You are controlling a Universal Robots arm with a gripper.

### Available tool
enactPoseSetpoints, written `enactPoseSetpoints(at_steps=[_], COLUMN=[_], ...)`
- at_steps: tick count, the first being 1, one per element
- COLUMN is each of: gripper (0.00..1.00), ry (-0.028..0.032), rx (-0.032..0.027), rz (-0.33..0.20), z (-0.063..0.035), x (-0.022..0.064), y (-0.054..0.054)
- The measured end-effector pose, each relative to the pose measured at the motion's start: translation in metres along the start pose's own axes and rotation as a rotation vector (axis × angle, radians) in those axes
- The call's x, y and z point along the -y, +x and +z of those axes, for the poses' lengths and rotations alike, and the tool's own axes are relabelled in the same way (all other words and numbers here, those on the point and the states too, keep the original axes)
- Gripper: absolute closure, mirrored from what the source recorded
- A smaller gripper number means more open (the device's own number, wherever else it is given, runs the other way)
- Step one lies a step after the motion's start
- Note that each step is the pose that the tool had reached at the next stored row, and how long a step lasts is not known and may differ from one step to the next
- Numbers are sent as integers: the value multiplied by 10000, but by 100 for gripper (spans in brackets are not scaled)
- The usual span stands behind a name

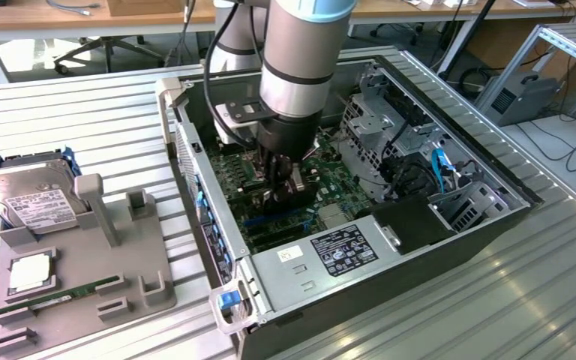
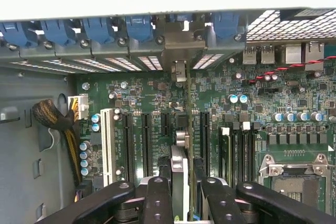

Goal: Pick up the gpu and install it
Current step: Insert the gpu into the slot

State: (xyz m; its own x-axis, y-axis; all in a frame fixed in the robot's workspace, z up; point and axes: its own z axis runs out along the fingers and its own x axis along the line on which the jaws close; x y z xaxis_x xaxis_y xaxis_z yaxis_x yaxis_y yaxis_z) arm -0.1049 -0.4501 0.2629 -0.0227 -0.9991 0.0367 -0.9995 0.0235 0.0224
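Now, on the exterior view's left, a grey holder (image 1: pixel 118 285) lies on the slatted table (image 1: pixel 78 120), with a hard drive (image 1: pixel 30 196) standing in it and a green memory stick (image 1: pixel 63 294) lying in its groove. To the right of it stands the open computer case (image 1: pixel 488 202). My pincer (image 1: pixel 283 196) is down inside the case, above the green mainboard (image 1: pixel 343 184). In the wrist view my fingers (image 2: pixel 157 200) are closed narrow on the graphics card (image 2: pixel 181 129), which I see edge-on and upright. Its metal bracket (image 2: pixel 179 56) sits at the back wall of the case, between the blue clips (image 2: pixel 139 27). The card stands between the black slots (image 2: pixel 147 137), and I cannot tell whether it is fully seated. Further right is the processor socket (image 2: pixel 294 177).
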Motion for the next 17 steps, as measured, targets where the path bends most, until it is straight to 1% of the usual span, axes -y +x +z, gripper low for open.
enactPoseSetpoints(at_steps=[6, 17], gripper=[73, 73], ry=[2, -1], rx=[1, 2], rz=[0, 33], z=[-1, -1], x=[0, -1], y=[-61, -63])
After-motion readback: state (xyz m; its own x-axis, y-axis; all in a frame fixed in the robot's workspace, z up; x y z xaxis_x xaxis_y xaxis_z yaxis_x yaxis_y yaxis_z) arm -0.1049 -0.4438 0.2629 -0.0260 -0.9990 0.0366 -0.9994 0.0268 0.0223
